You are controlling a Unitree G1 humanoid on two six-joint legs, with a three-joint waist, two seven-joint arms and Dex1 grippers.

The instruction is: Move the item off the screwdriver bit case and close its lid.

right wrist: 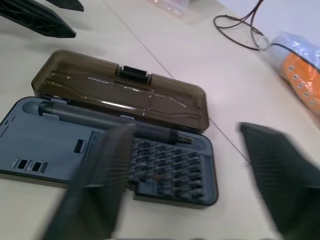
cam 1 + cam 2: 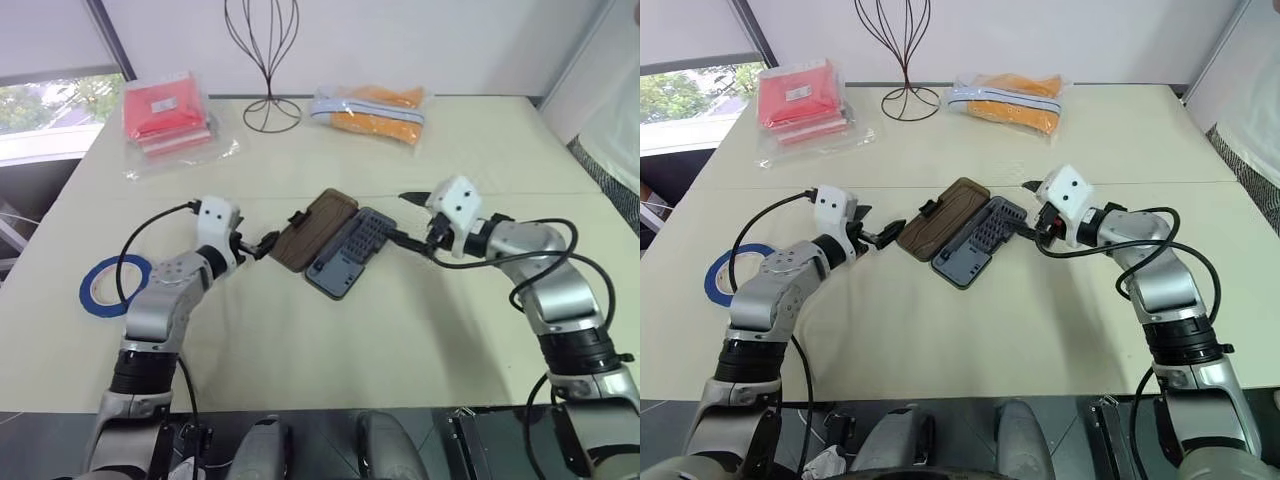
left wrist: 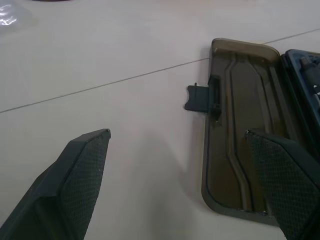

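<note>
The blue tape ring is already off the case, lying flat on the table well to the left, so what's left is flipping the smoky-brown translucent lid over the dark grey tray of bits. Left gripper sits with its fingers spread just beside the lid's black latch, right gripper spread over the tray's far side. I'd hook a textured pad under the latch edge and swing it slowly about the hinge while the right one steadies the tray, since that slick plastic probably slides.

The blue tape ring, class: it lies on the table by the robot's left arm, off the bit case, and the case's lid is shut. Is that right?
One thing is wrong: the lid is not shut. It lies open flat beside the tray of the screwdriver bit case, as the right wrist view shows. The blue tape ring does lie on the table, off the case.
</note>
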